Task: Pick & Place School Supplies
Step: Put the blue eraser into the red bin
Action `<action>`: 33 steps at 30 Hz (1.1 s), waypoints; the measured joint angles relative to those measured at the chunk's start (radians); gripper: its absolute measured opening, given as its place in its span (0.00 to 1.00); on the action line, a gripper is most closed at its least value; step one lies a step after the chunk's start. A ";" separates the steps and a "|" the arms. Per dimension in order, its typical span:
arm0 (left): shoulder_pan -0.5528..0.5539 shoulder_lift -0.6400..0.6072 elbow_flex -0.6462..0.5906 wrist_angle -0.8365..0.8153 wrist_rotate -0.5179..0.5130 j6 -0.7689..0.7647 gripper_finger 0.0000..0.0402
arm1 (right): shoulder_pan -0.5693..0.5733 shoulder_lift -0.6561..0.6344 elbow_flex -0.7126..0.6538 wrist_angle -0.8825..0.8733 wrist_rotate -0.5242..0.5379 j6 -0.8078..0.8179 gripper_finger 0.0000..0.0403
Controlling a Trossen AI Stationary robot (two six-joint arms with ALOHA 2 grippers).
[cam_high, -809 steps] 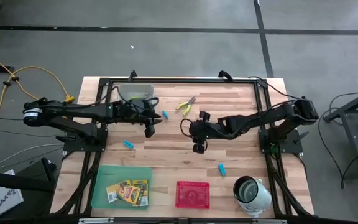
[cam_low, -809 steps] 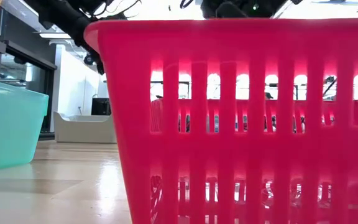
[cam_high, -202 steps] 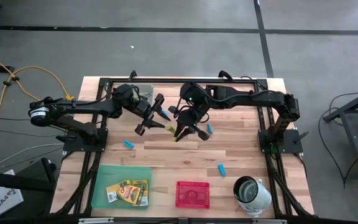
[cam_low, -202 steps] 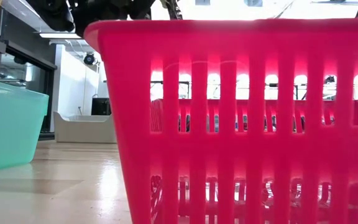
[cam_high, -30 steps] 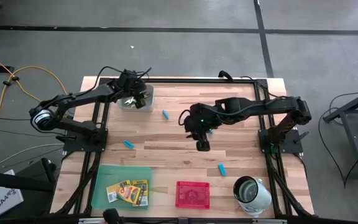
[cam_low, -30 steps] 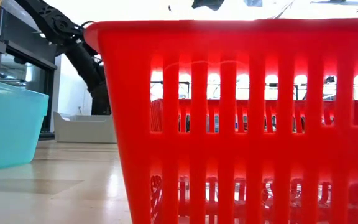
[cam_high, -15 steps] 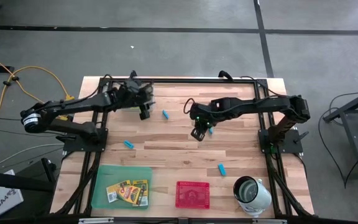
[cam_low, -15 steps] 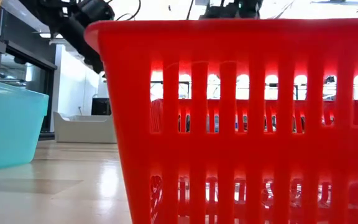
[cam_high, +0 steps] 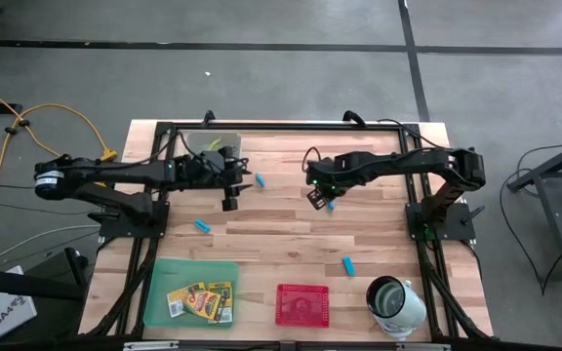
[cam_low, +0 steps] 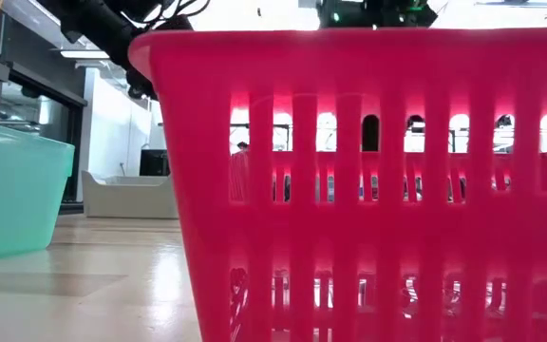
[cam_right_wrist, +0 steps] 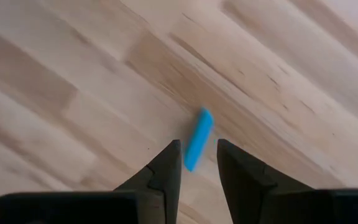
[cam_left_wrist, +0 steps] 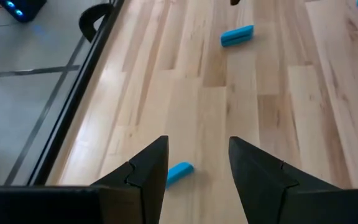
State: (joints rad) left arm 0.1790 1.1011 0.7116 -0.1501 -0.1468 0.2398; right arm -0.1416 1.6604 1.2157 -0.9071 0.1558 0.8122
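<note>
We have crayon boxes binned. Four blue pieces remain on the surface: one between our open right end effector's tips, one just below the open left end effector.

light-blue oblong piece on pale wood table; red tray; green tray.

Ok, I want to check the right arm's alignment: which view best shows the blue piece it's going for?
The right wrist view: the blue piece lies close up, its near end between the open right gripper fingers. The high view shows only a blue speck beside the gripper. The low view hides it behind the red tray; the left wrist view can't be matched reliably.
</note>
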 joint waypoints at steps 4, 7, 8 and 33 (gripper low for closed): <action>-0.029 0.000 0.000 0.002 -0.016 -0.008 0.40 | -0.008 0.000 -0.039 -0.014 0.002 0.039 0.24; -0.041 0.000 0.000 0.002 -0.016 -0.009 0.40 | -0.010 0.000 -0.065 0.002 0.000 0.056 0.24; -0.043 0.000 0.000 0.002 -0.016 -0.010 0.40 | -0.010 0.000 -0.075 0.014 -0.002 0.057 0.24; -0.046 0.000 0.000 0.001 -0.015 -0.032 0.40 | 0.018 0.029 -0.171 0.187 -0.025 0.086 0.24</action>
State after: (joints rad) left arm 0.1329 1.1011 0.7116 -0.1490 -0.1623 0.2081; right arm -0.1234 1.6890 1.0443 -0.7200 0.1308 0.8980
